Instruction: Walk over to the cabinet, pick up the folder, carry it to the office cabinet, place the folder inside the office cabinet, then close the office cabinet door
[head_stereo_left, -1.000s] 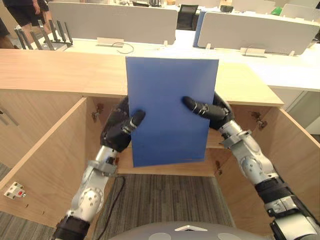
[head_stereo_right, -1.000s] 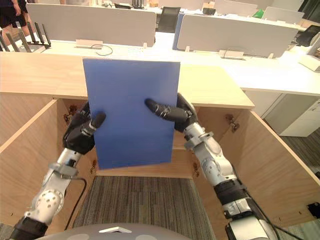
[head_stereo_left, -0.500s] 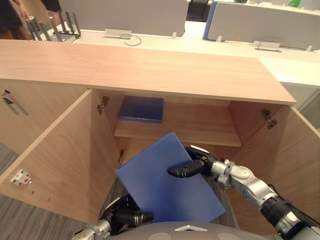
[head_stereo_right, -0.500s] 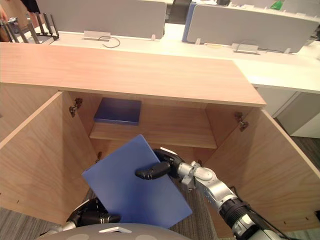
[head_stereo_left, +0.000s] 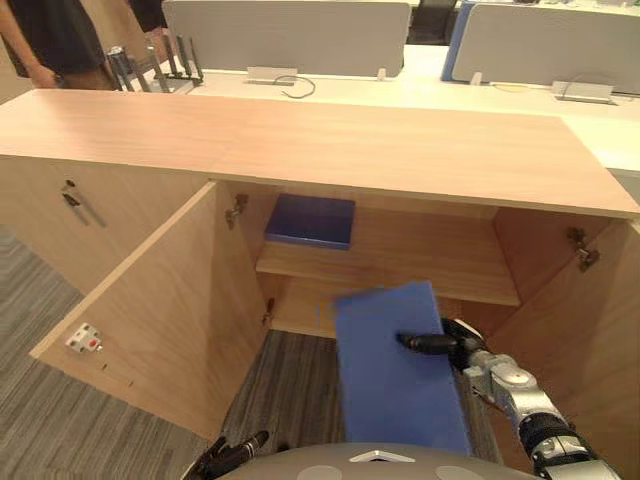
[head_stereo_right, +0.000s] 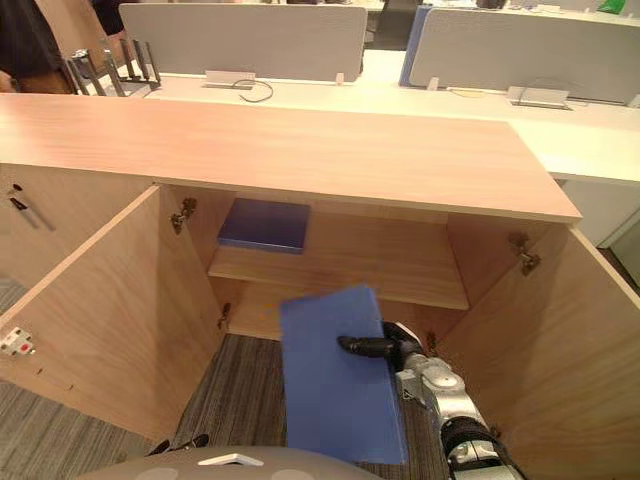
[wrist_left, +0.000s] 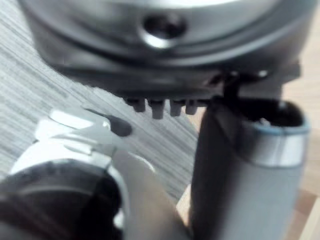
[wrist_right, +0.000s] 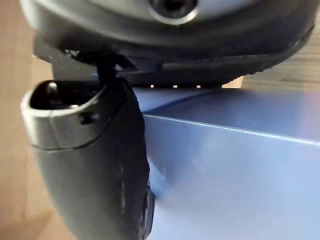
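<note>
the right hand (head_stereo_left: 455, 345) pinches the blue folder (head_stereo_left: 395, 385), thumb on its upper face, holding it tilted before the open office cabinet (head_stereo_left: 400, 150), below the shelf (head_stereo_left: 440, 270). a second folder (head_stereo_left: 310, 221) lies on that shelf. the left hand (head_stereo_left: 232, 455) hangs low; i cannot tell its finger state.

Two blue folders (head_stereo_left: 395, 370) (head_stereo_left: 310, 220), one cabinet (head_stereo_left: 350, 140), two open doors (head_stereo_left: 150, 320) (head_stereo_left: 600, 330), two people (head_stereo_left: 55, 35).

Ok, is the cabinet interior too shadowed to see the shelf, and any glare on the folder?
Left eye view: it is shaded under the cabinet top, but the shelf and the spare folder on it read plainly. Right wrist view: a pale sheen crosses the held folder beside the right hand, no washout.
</note>
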